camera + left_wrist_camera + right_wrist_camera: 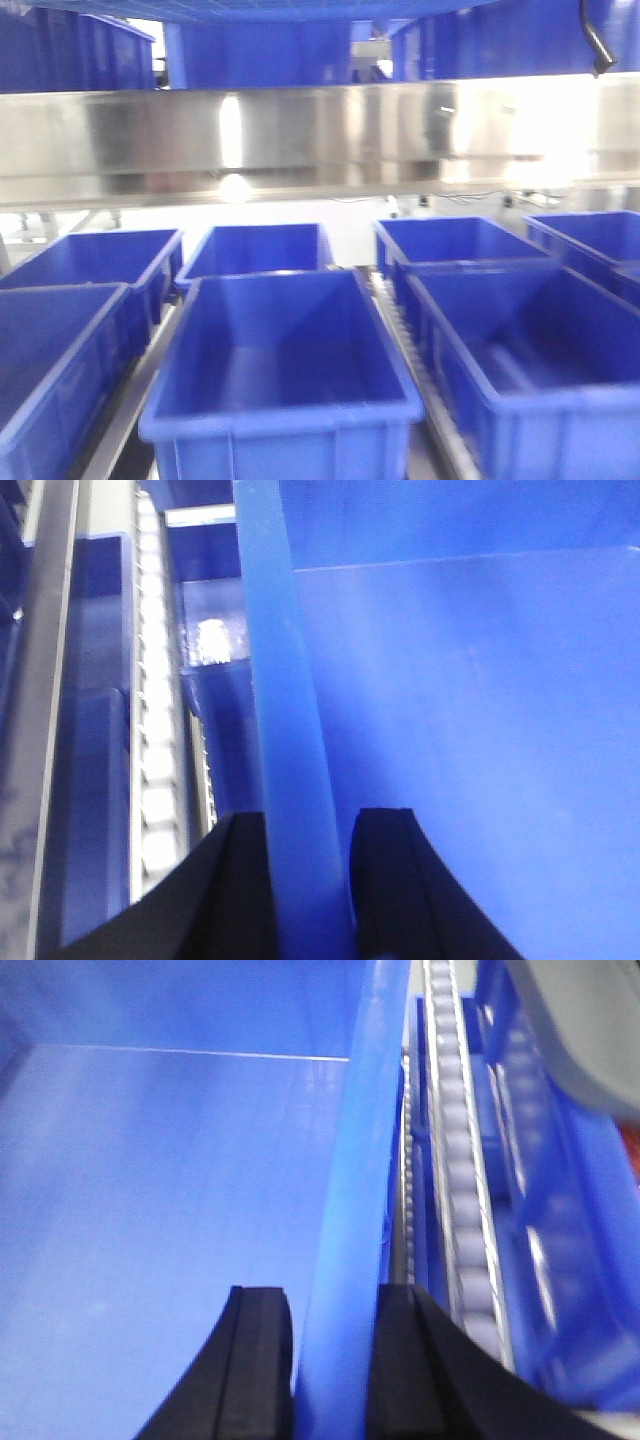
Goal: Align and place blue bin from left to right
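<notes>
Left wrist view has your left gripper [310,825] clamped across one side wall of the blue bin [450,730], right of the roller track [155,700]; the right gripper [325,1300] pinches the opposite wall. Expect stiff, light, slick plastic; hold both rims evenly. Front view shows neither gripper, so its height above the track is unclear

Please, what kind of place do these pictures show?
Most likely a warehouse or factory sorting line. Open rectangular blue plastic bins stand in rows on metal roller tracks, and a long stainless-steel panel runs across behind them.
</notes>
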Available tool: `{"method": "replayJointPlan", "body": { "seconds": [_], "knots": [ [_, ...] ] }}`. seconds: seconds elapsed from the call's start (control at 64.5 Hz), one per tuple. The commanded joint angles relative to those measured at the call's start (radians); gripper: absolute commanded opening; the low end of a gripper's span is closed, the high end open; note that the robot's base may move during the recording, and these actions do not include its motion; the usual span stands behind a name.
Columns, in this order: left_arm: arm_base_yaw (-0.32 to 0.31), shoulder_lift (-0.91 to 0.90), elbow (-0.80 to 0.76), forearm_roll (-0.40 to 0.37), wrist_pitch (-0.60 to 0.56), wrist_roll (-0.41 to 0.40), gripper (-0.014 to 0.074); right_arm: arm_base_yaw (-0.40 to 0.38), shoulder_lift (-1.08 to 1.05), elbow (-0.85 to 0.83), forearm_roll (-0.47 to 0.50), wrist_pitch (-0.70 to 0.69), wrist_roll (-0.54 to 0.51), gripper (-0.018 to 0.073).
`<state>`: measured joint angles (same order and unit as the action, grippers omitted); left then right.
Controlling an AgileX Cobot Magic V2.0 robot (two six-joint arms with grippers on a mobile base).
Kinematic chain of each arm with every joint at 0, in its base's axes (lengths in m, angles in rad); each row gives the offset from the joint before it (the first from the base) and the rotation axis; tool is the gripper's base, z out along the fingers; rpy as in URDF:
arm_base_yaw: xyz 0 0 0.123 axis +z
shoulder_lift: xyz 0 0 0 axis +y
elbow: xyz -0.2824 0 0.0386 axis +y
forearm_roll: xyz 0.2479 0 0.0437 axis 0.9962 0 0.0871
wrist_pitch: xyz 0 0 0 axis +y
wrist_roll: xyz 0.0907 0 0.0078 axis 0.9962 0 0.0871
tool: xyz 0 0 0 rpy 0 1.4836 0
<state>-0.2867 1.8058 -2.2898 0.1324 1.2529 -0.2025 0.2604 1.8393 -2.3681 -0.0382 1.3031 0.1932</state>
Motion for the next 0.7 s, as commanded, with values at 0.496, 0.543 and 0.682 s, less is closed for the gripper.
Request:
{"method": "replayJointPlan", "body": {
  "seconds": [0.496, 0.543, 0.682],
  "knots": [
    [-0.011, -0.027, -0.019, -0.009, -0.101, 0.017, -0.0016, 0.003, -0.029, -0.014, 0.009, -0.082, -0.030, -0.0070],
    [-0.011, -0.027, -0.019, -0.009, -0.101, 0.017, -0.0016, 0.003, -0.029, -0.014, 0.009, -0.082, -0.030, -0.0070],
    [-0.011, -0.027, -0.019, -0.007, -0.101, 0.017, -0.0016, 0.003, -0.029, -0.014, 0.009, -0.082, -0.030, -0.0070]
  ]
}}
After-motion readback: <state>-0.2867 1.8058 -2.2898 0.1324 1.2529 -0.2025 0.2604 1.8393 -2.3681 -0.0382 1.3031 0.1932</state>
